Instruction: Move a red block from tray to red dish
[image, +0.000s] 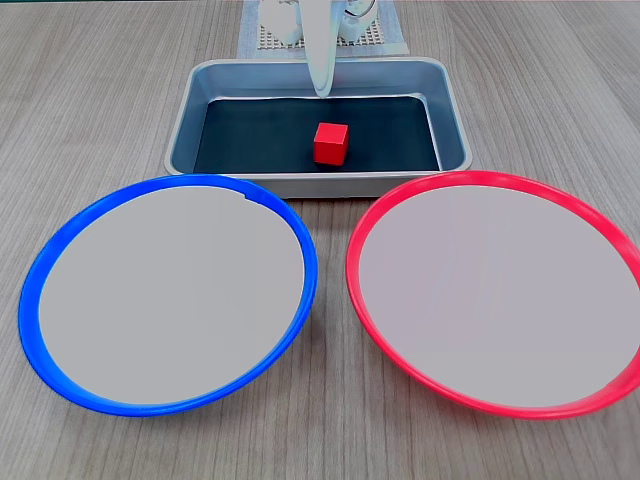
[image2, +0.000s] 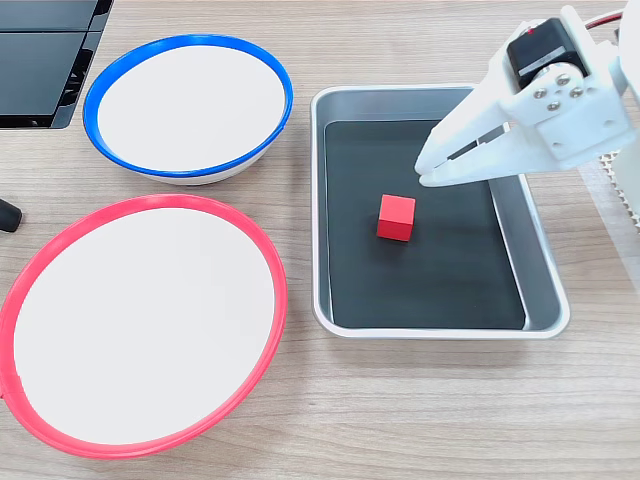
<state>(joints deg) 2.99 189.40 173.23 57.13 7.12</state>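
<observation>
The red block lies on the black floor of the silver tray, near the middle. My white gripper hangs above the tray's far side as a fixed view shows it, its fingers drawn together to a point and holding nothing. It stands a little off the block and clear of it. The red dish lies beside the tray with a bare grey centre.
A same-sized blue-rimmed dish lies next to the red one. My arm's base stands on a white mesh mat behind the tray. A black device sits at a table corner.
</observation>
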